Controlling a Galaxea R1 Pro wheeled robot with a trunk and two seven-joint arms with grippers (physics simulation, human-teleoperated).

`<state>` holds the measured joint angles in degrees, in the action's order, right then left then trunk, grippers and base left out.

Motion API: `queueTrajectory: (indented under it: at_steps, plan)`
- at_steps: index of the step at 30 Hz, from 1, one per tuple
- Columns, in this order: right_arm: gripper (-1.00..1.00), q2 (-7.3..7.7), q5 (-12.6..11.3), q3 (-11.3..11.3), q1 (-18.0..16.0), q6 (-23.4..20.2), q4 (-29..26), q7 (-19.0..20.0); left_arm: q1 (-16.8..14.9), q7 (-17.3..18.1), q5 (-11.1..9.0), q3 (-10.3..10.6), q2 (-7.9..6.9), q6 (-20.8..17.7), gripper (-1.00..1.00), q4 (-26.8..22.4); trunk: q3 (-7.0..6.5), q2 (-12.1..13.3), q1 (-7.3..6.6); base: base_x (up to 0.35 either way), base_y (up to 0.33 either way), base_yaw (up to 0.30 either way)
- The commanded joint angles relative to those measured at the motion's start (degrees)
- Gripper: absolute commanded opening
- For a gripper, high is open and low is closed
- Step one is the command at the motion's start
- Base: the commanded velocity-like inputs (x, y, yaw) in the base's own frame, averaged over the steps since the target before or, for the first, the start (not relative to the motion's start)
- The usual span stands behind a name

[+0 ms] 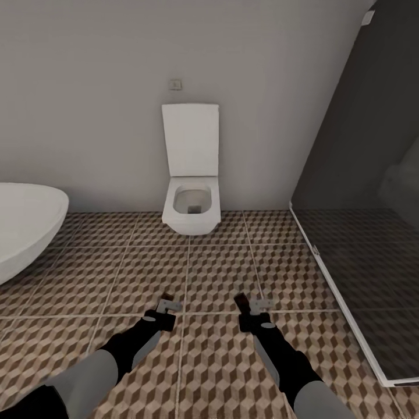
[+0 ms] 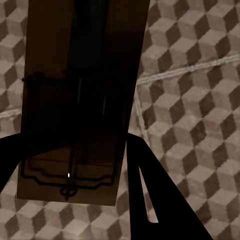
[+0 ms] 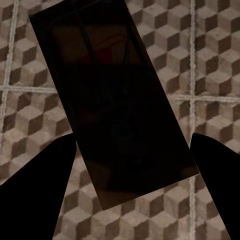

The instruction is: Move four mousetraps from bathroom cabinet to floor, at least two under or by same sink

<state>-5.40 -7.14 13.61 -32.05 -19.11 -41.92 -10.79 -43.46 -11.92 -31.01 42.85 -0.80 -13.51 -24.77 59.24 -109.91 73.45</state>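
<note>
Above the patterned bathroom floor (image 1: 215, 372), left tool (image 1: 167, 305) and right tool (image 1: 251, 305) each grip a mousetrap (image 2: 80, 100) (image 3: 112, 107); toilet (image 1: 191, 203) at twelve o'clock, bathtub (image 1: 26, 224) at ten

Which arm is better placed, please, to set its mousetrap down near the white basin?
Probably the left. Its gripper holds a mousetrap on the side toward the basin, while the right gripper, also holding a mousetrap, sits further away, nearer the shower glass.
</note>
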Motion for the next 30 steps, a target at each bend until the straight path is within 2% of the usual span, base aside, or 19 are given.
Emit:
queueTrajectory:
  at_steps: [1, 30]
  plan:
    - [-1.00, 0.04, -0.59, 0.27, -0.03, -0.25, -0.09, -0.55, -0.04, -0.47, -0.37, 0.48, -0.08, -0.29, -1.00, -0.19, 0.32, -0.44, 0.22, 0.000, 0.000, 0.000]
    - [-1.00, 0.04, -0.59, 0.33, -0.03, -0.23, -0.01, -0.55, -0.04, -0.47, -0.37, 0.48, -0.08, -0.29, -1.00, -0.19, 8.17, -12.07, 6.59, 0.000, 0.000, 0.000]
